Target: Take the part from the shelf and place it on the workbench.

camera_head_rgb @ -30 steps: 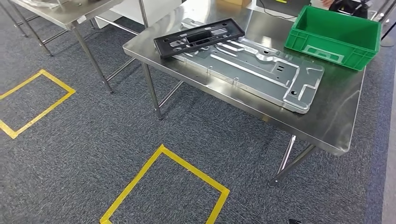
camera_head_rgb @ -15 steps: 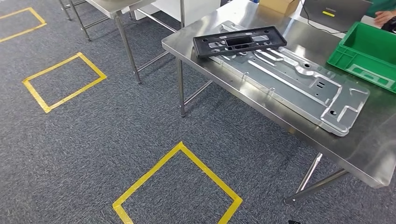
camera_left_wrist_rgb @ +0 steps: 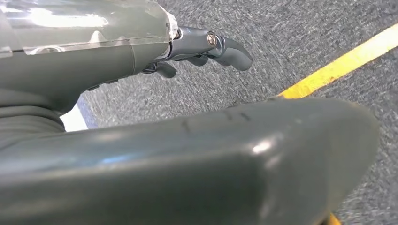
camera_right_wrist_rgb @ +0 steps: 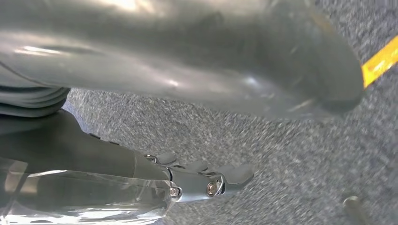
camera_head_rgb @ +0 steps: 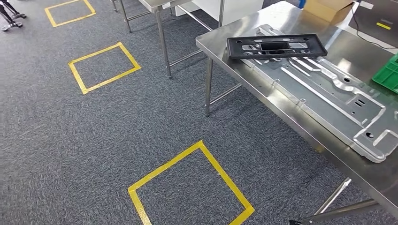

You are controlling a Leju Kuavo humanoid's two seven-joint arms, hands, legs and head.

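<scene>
Head view – scene has slid right, camera turning left from bench (camera_head_rgb: 263, 79) | black frame (camera_head_rgb: 276, 47) lies on metal panel (camera_head_rgb: 328, 93) | left hand (camera_left_wrist_rgb: 206, 47), right hand (camera_right_wrist_rgb: 206, 180) hang empty, fingers loosely apart – part seems delivered.

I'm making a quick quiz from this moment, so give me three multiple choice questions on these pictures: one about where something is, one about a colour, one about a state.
1. Where does the black frame lie?
A. on the carpet
B. on the silver metal panel on the steel table
C. inside the green crate

2. What colour are the taped squares on the carpet?
A. yellow
B. red
C. white

3. What is the left robot hand holding?
A. the black frame
B. a cardboard box
C. nothing

Answers: 1 B, the frame rests across the far end of the metal panel on the steel table. 2 A, the tape lines are yellow. 3 C, it hangs over the carpet, fingers empty.
</scene>
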